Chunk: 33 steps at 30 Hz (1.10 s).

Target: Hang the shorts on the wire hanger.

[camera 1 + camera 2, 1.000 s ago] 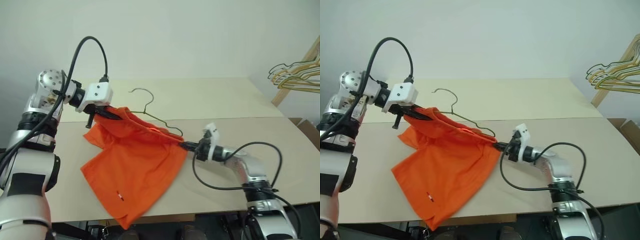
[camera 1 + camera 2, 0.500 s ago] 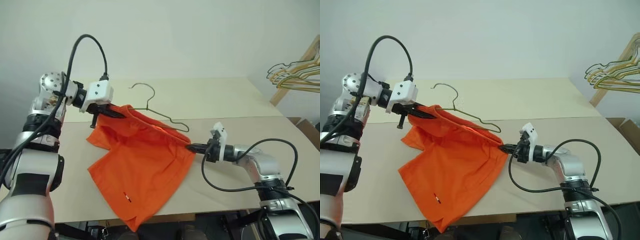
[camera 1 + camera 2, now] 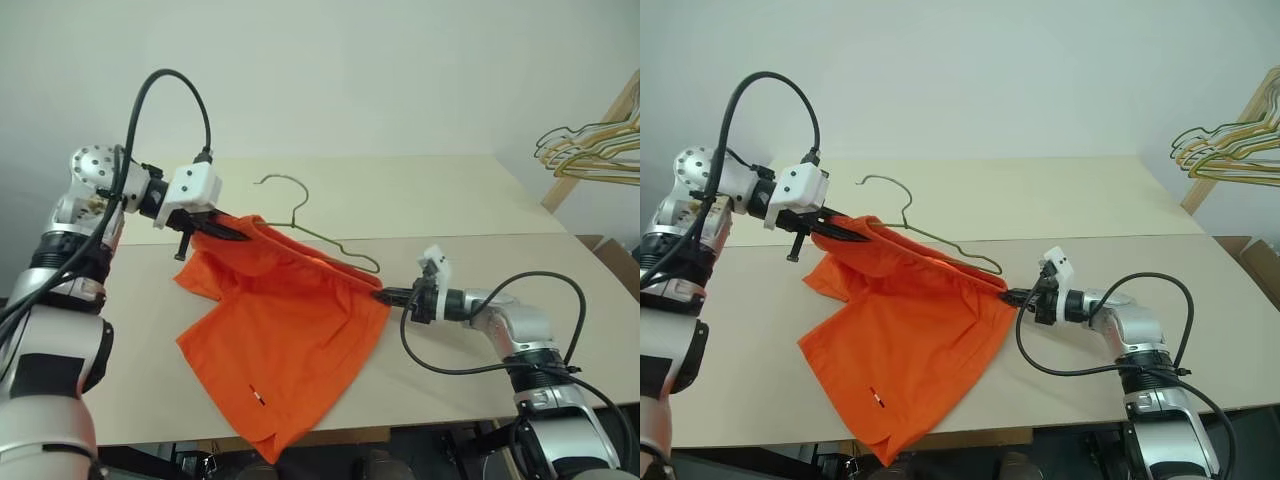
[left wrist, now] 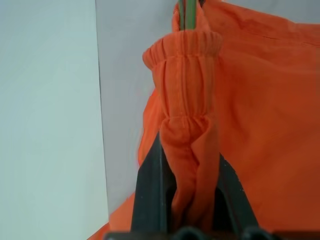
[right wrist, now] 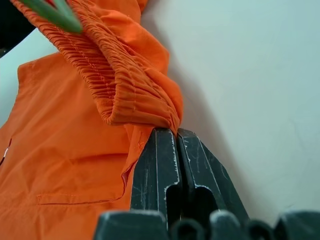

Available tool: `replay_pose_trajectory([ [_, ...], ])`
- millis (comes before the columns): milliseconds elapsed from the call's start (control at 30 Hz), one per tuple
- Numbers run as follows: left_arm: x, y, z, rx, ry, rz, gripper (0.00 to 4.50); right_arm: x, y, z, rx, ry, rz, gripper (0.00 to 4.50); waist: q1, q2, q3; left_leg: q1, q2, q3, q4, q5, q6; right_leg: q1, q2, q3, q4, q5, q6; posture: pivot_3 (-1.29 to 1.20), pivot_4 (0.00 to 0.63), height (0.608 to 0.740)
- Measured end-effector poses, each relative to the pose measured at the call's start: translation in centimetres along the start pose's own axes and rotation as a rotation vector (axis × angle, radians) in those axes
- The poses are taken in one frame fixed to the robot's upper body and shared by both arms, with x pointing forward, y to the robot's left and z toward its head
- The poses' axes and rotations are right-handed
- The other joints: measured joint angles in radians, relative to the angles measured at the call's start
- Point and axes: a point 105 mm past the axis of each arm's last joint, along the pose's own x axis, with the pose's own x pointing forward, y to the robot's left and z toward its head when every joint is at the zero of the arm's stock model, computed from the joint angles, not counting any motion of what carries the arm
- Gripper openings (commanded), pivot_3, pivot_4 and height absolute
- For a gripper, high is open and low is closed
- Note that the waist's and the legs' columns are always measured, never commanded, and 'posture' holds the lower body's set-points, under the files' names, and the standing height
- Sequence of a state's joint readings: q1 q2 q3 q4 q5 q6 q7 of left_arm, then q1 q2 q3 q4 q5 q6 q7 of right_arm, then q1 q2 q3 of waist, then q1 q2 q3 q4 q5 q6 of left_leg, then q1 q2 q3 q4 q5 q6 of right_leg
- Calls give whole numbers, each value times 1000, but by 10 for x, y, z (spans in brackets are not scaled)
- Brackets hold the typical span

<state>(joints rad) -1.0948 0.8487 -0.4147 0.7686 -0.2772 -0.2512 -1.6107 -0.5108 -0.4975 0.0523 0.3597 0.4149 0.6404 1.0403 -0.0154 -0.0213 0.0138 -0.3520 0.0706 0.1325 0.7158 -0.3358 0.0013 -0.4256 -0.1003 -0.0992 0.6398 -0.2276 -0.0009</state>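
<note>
The orange shorts [image 3: 290, 340] hang stretched by the waistband between my two grippers, their legs draping onto the table and over its front edge. My left gripper [image 3: 237, 230] is shut on the waistband's left end [image 4: 189, 150], raised above the table. My right gripper [image 3: 385, 295] is shut on the waistband's right end [image 5: 150, 117], low near the tabletop. The wire hanger [image 3: 320, 235] sits with its lower part inside the waistband, its hook [image 3: 285, 185] sticking up behind the shorts. A green stretch of the wire hanger [image 5: 52, 12] crosses the waistband in the right wrist view.
The beige table [image 3: 450, 200] spreads behind and to the right of the shorts. A bunch of yellow and dark hangers [image 3: 590, 150] hangs on a wooden rack [image 3: 590, 150] at the far right edge.
My right gripper has drawn the waistband's right end to the right and slightly lower, stretching the shorts wider. The left gripper has stayed put.
</note>
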Motion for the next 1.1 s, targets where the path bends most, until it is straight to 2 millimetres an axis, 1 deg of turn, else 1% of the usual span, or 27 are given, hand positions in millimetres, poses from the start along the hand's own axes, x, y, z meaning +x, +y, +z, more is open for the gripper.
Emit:
replay_pose_trajectory([
  [133,-3,-2,-3,10,24,-2,0,2,1,4,-12,3,6,19,1,0,0,0,0,0,0,0,0,0,0,0,0,0,0,89,0,740],
  [267,-4,-5,-15,7,97,-17,0,1,1,4,-31,11,14,19,1,0,0,0,0,0,0,0,0,0,0,0,0,0,0,88,0,740],
  [367,-2,-3,-26,7,165,6,0,-3,1,6,-70,19,20,19,3,0,0,0,0,0,0,0,0,0,0,0,0,0,0,88,0,740],
  [433,-1,-2,-33,17,210,26,0,-7,3,11,-125,24,25,19,3,0,0,0,0,0,0,0,0,0,0,0,0,0,0,79,0,740],
  [533,5,-2,-40,41,240,41,0,-14,14,23,-293,50,51,19,3,0,0,0,0,0,0,0,0,0,0,0,0,0,0,79,0,740],
  [567,6,-3,-41,40,238,39,0,-15,15,25,-323,53,50,19,3,0,0,0,0,0,0,0,0,0,0,0,0,0,0,79,0,740],
  [633,10,-4,-42,31,216,52,0,-16,22,38,-451,73,39,19,2,0,0,0,0,0,0,0,0,-1,0,0,0,0,0,63,0,740],
  [700,14,-2,-41,30,196,73,0,-15,31,57,-559,81,32,19,-1,0,0,0,0,0,1,0,0,-1,0,0,1,0,0,55,0,740],
  [800,19,5,-32,64,170,107,0,-12,46,94,-719,66,14,19,-2,0,0,0,0,1,1,0,0,-1,0,0,1,0,0,55,0,740],
  [833,20,7,-30,73,161,120,0,-11,52,103,-767,67,15,19,-2,0,0,0,0,0,0,0,0,-1,0,0,1,0,0,54,0,740],
  [867,21,9,-28,78,156,131,0,-11,57,108,-805,79,18,19,-2,0,0,0,0,0,0,0,0,-1,0,0,0,0,0,55,0,740],
  [900,22,9,-28,79,153,139,0,-10,60,110,-840,97,21,19,-1,0,0,-1,0,0,0,0,0,-1,0,-1,0,0,0,56,0,740],
  [967,23,7,-30,71,147,142,0,-5,62,107,-865,127,24,19,0,0,0,-1,0,1,0,0,0,-1,0,-1,0,0,0,60,0,740],
  [1100,27,4,-31,55,137,140,0,2,58,99,-912,186,-5,19,1,0,0,-1,0,1,1,0,0,-1,-1,-1,1,0,0,62,0,740],
])
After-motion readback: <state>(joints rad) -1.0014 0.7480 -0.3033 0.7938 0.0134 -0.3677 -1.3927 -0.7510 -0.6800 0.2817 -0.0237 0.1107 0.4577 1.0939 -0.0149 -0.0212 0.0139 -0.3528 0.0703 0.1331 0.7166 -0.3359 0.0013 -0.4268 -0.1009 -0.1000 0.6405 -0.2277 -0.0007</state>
